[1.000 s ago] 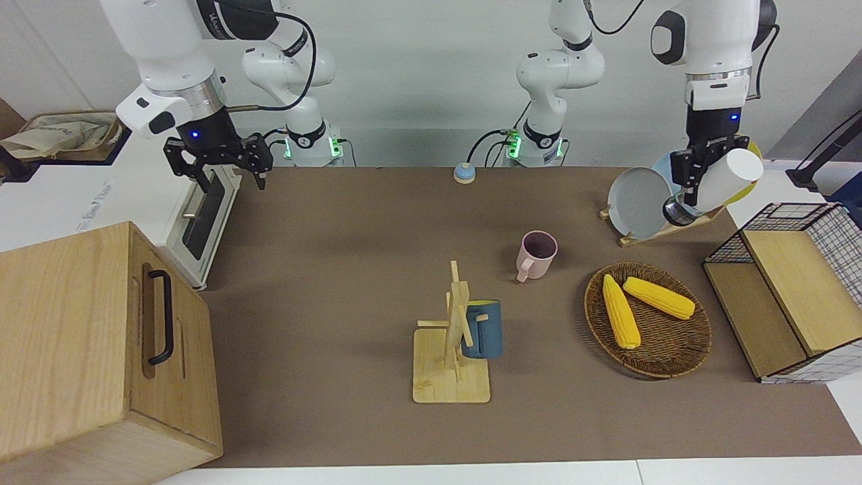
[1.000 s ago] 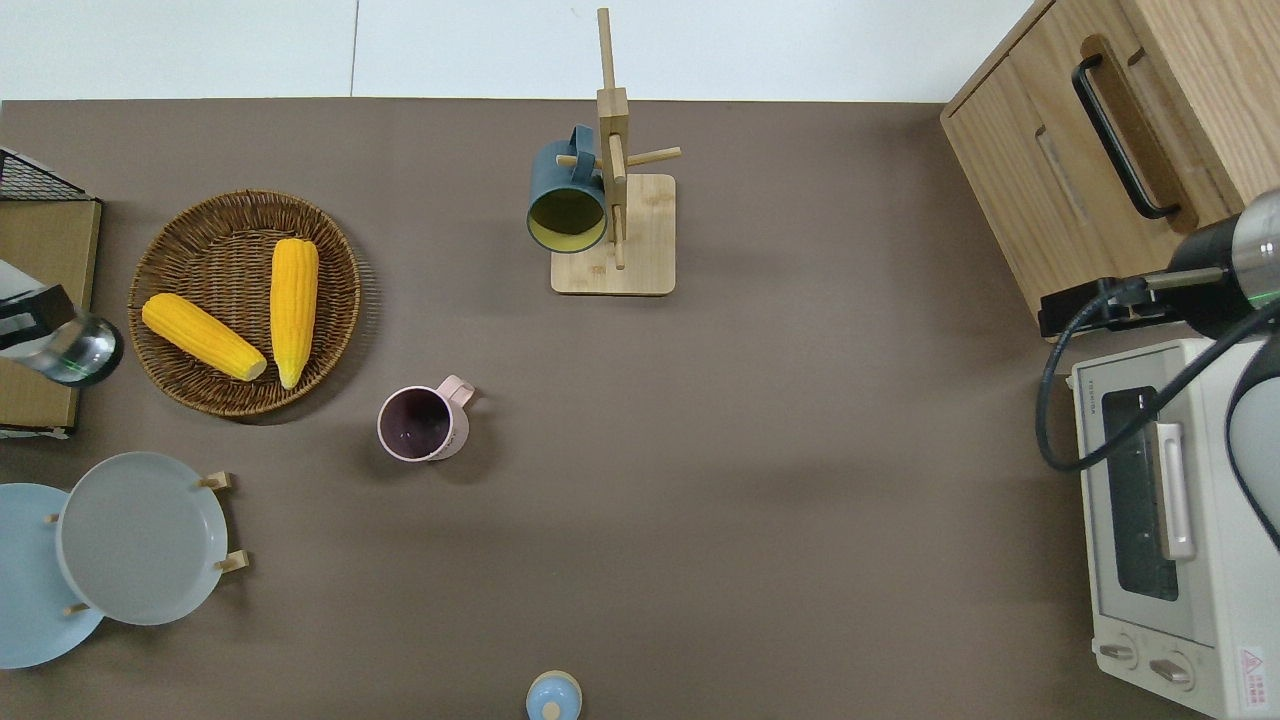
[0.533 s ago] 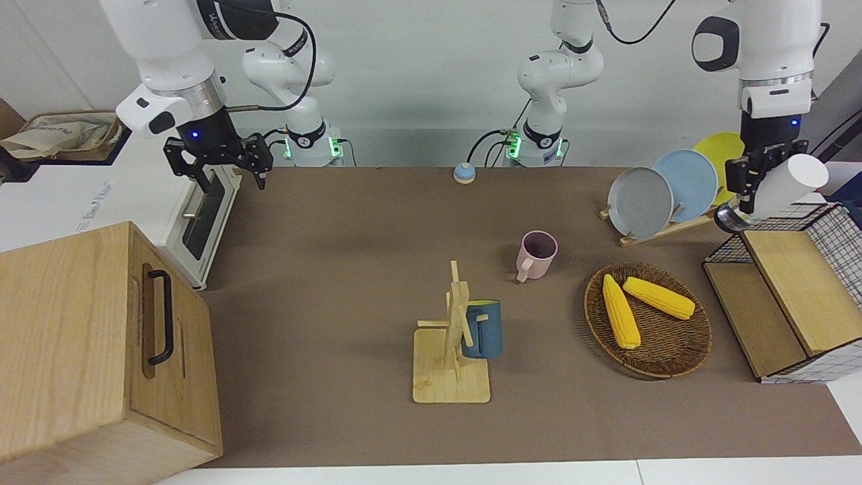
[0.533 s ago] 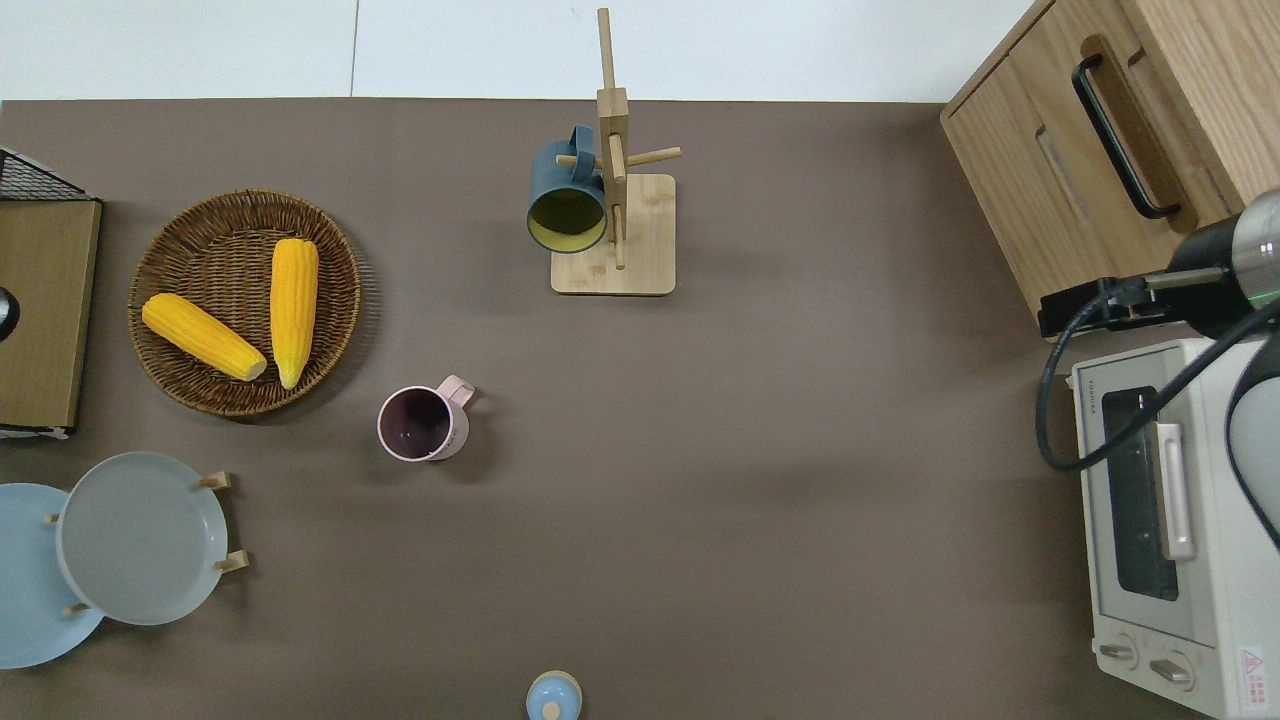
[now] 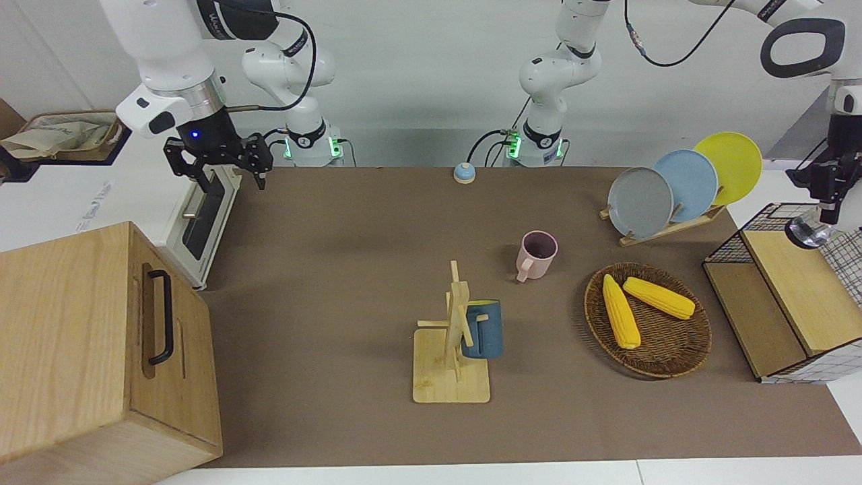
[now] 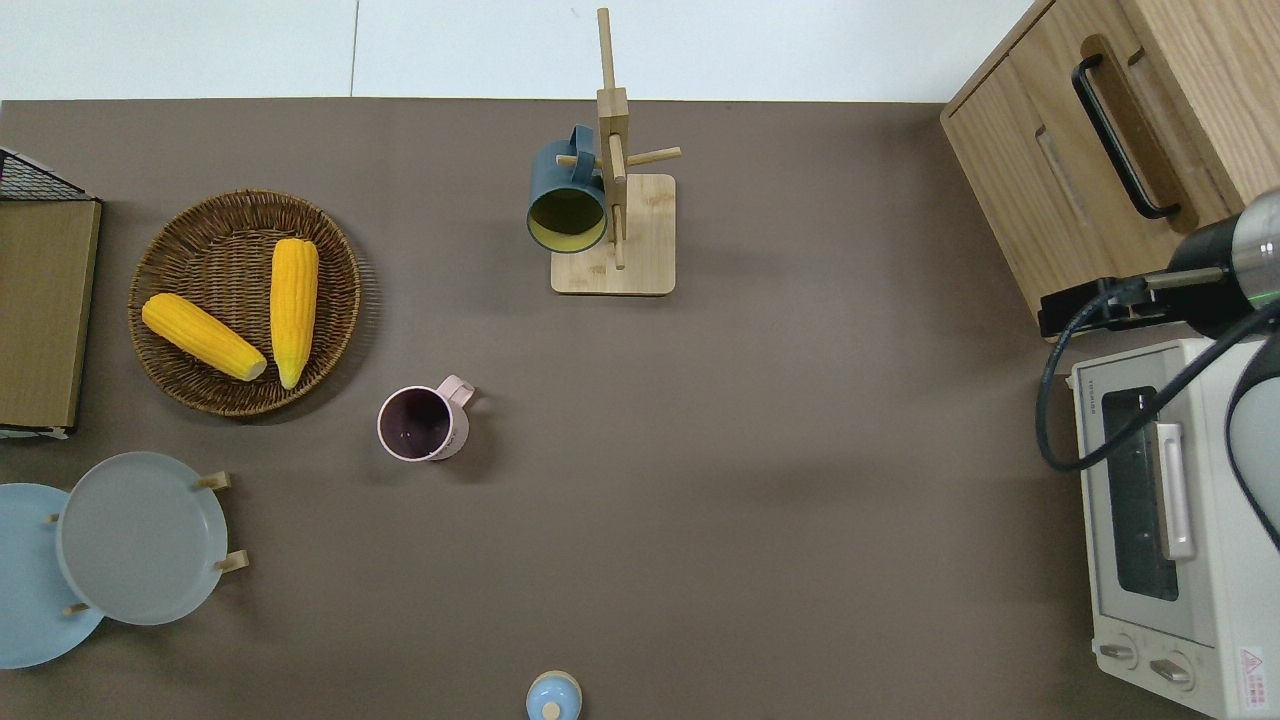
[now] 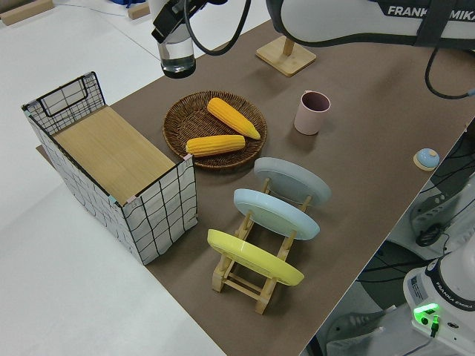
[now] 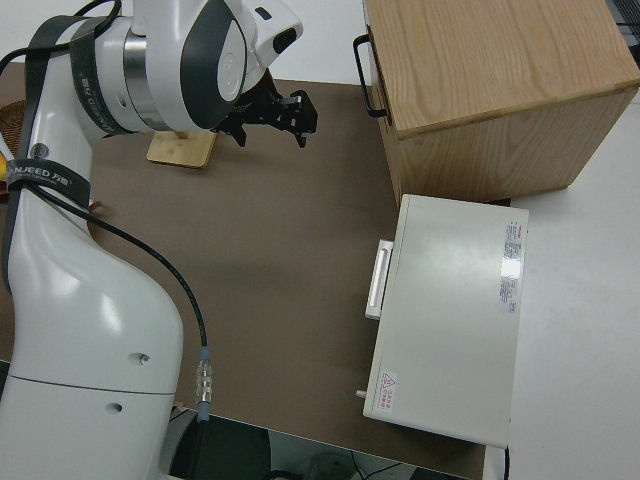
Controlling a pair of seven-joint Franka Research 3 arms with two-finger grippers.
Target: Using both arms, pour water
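My left gripper (image 5: 823,192) is shut on a white bottle with a clear base (image 5: 805,233) and holds it upright in the air by the wire crate (image 5: 832,232), at the left arm's end of the table. The gripper (image 7: 175,30) and the bottle (image 7: 178,59) also show in the left side view, and both are out of the overhead view. A pink mug (image 5: 537,252) stands upright mid-table (image 6: 420,424). A blue mug (image 5: 482,329) hangs on a wooden mug tree (image 5: 454,350). My right gripper (image 5: 229,176) is open, empty and parked.
A wicker basket (image 5: 673,350) holds two corn cobs. A rack with three plates (image 5: 673,188) stands nearer the robots. A wooden cabinet (image 5: 87,343) and a toaster oven (image 6: 1160,520) stand at the right arm's end. A small blue bell (image 5: 463,174) sits near the arm bases.
My left arm has carried the bottle from over the plate rack toward the wire crate and out of the overhead view. The right arm has not moved.
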